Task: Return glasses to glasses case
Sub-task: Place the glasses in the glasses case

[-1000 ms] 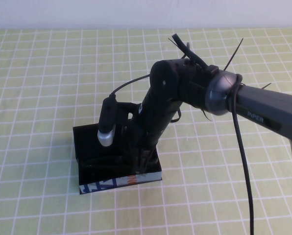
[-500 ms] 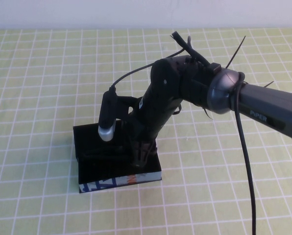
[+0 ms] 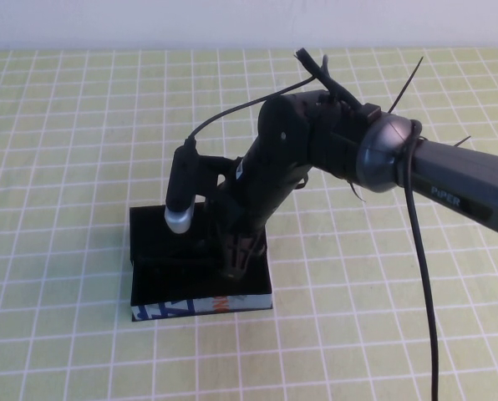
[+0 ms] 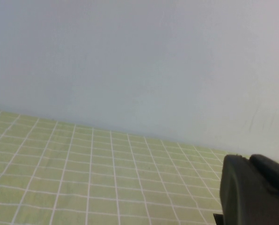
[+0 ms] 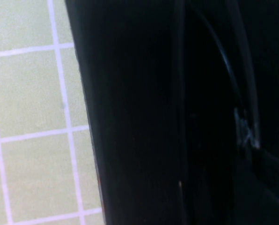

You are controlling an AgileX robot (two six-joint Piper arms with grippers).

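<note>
Right gripper [image 3: 235, 266] lowered into glasses case [image 3: 153, 242]; finger state cannot be told.

Since a second ago, the case is seen shifted slightly toward 12 o'clock and the wrist raised a little. Glasses cannot be made out in the dark interior. "PiPER" is read on the right arm [image 3: 462, 196]. Left gripper [image 4: 254, 190] is parked off the table's [image 3: 65, 125] open grid, fingers not visible.

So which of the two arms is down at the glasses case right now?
The right arm: its end effector is lowered into the glasses case. The left end effector is parked elsewhere, its camera showing only wall and checked tablecloth.
</note>
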